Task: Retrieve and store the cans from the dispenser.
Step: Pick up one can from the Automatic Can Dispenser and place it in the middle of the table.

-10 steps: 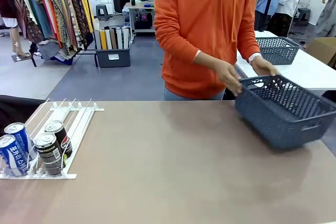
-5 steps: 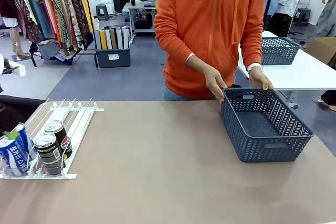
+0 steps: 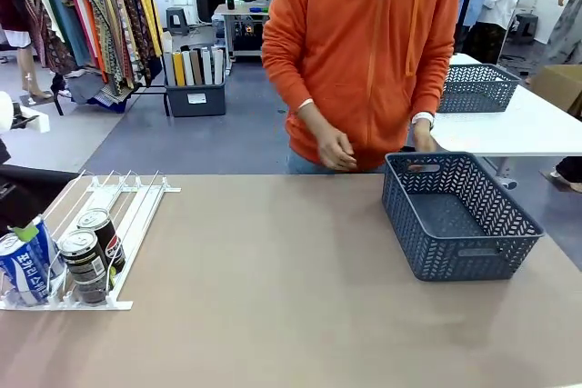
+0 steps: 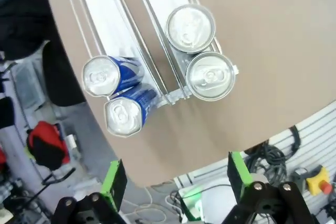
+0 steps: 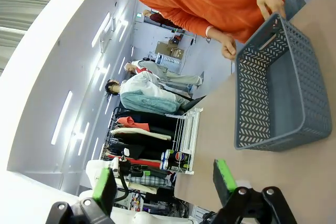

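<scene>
The dark grey mesh plastic basket on the brown tabletop sits empty, far beyond my right fingers, which are spread wide and bare, so I judge no can is stored yet. My left fingers, equally wide and empty, hover short of the white wire-rail dispenser and its four silver-topped cans, none between them. Next I must straddle a front can and close.

leaving the middle of the tabletop bare, crowding the near end of the wire dispenser with four cans, blocking the far right with a grey mesh basket
</scene>
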Robot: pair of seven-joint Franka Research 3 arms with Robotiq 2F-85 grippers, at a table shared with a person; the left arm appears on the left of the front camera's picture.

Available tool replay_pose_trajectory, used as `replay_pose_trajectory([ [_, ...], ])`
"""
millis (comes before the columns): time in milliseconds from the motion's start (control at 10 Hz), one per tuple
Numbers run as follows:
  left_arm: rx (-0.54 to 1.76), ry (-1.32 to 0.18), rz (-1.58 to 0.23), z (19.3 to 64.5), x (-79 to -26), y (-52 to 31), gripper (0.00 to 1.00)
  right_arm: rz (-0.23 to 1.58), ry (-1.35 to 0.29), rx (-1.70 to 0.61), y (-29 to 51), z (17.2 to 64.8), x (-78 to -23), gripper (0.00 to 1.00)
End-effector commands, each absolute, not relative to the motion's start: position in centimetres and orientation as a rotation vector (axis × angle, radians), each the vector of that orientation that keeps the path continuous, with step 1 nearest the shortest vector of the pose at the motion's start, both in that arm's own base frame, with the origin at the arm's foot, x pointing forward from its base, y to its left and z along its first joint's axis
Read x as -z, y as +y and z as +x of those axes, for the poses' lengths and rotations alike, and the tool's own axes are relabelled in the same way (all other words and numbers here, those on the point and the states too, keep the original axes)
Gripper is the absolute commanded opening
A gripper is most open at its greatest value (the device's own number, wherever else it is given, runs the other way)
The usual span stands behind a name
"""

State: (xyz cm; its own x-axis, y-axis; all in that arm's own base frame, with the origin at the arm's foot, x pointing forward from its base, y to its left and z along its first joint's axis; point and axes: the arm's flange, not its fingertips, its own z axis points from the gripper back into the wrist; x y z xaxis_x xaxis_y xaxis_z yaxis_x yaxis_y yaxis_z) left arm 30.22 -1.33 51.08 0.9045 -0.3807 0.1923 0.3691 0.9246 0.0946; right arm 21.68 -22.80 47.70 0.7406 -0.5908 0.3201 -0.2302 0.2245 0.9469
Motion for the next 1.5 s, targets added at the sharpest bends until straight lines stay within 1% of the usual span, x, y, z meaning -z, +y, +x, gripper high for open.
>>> replay_pose_trajectory([
  [0,0.395,-0.208,0.040,30.7,-50.2,-0.2,1.00,1.367,-0.777,0.277,-23.0,22.0,-48.1,1.00],
  [200,0.294,-0.166,0.095,31.9,-48.3,1.6,1.00,1.367,-0.777,0.277,-23.0,22.0,-48.1,1.00],
  [400,0.202,-0.134,0.035,33.3,-46.1,3.8,1.00,1.367,-0.777,0.277,-23.0,22.0,-48.1,1.00],
  [500,0.226,-0.110,-0.070,34.1,-44.6,4.8,1.00,1.367,-0.777,0.277,-23.0,22.0,-48.1,1.00],
  [600,0.201,-0.083,-0.079,34.5,-43.3,5.4,1.00,1.367,-0.777,0.277,-23.0,22.0,-48.1,1.00],
  [800,0.182,-0.084,-0.129,35.2,-41.6,6.0,1.00,1.367,-0.777,0.277,-23.0,22.0,-48.1,1.00],
  [1400,0.149,-0.107,-0.076,36.3,-39.6,5.8,1.00,1.367,-0.777,0.277,-23.0,22.0,-48.1,1.00],
])
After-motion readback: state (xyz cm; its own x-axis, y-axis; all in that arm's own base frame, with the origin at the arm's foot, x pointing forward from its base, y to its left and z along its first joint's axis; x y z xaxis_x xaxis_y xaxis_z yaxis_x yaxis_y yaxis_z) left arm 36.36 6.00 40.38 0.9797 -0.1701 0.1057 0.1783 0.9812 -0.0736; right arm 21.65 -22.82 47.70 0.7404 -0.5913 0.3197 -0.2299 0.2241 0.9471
